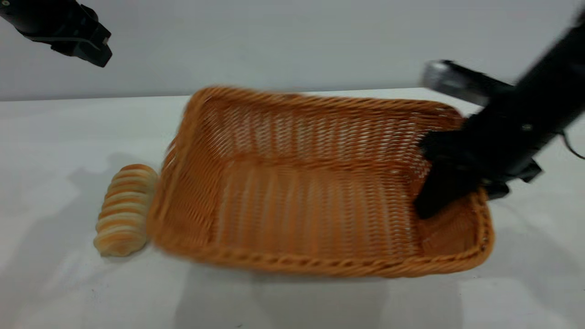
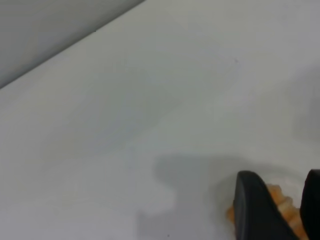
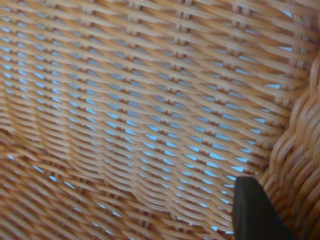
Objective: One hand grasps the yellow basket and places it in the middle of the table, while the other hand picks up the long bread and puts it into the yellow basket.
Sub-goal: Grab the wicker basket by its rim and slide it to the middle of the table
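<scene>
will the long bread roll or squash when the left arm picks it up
The long bread lies flat on the table against the yellow basket, so rolling seems unlikely. Its puffy ridges suggest it is soft and light, so a hard squeeze would probably dent it.

The right end effector (image 1: 450, 192) grips the large orange-tan woven wicker basket (image 1: 315, 183) at its right rim; the small ridged orange-and-cream loaf (image 1: 124, 209) lies just beside its left wall on the white table (image 1: 68, 283).

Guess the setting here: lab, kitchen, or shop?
Most likely a lab or test bench, not a kitchen: a plain white table against a bare grey wall, holding only a yellow basket and a long bread, with two black robot arms above.
</scene>
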Tool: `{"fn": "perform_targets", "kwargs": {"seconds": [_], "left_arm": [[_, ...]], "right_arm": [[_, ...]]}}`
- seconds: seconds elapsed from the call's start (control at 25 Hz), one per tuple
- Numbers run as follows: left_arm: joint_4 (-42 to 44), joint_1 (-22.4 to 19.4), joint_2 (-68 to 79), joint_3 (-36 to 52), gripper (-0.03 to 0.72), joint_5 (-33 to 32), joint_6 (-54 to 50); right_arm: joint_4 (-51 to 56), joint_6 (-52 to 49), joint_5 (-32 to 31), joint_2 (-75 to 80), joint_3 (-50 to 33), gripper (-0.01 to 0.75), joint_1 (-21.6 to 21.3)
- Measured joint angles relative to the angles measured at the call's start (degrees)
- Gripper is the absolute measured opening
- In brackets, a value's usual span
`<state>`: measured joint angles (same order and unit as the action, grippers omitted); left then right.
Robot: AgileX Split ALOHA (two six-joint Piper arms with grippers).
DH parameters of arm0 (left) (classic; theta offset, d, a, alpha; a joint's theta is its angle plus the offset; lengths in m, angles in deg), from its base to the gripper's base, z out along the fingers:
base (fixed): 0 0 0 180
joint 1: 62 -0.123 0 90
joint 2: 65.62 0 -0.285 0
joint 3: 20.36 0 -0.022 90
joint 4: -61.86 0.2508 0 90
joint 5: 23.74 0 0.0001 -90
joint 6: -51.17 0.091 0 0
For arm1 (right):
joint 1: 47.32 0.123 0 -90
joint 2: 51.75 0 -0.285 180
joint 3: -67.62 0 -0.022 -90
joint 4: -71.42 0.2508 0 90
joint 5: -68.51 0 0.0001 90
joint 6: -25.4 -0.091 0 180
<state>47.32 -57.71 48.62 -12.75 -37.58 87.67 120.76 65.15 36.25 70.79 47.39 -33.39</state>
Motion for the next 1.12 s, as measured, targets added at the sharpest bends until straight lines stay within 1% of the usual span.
{"fn": "perform_targets", "kwargs": {"seconds": [0.16,0.32,0.68,1.12], "left_arm": [[-0.05,0.0,0.0,0.0,0.3,-0.49,0.0],[-0.05,0.0,0.0,0.0,0.3,-0.69,-0.1],[-0.05,0.0,0.0,0.0,0.3,-1.04,-0.3],[-0.1,0.0,0.0,0.0,0.3,-1.19,-0.41]], "right_arm": [[-7.86,-10.05,-0.68,1.61,4.41,0.197,4.04],[-10.63,-14.99,-1.0,5.47,6.64,0.197,4.94],[-10.11,-16.58,-0.58,9.78,8.13,0.197,4.96],[-9.69,-16.76,-0.97,10.94,11.65,0.196,4.96]]}}
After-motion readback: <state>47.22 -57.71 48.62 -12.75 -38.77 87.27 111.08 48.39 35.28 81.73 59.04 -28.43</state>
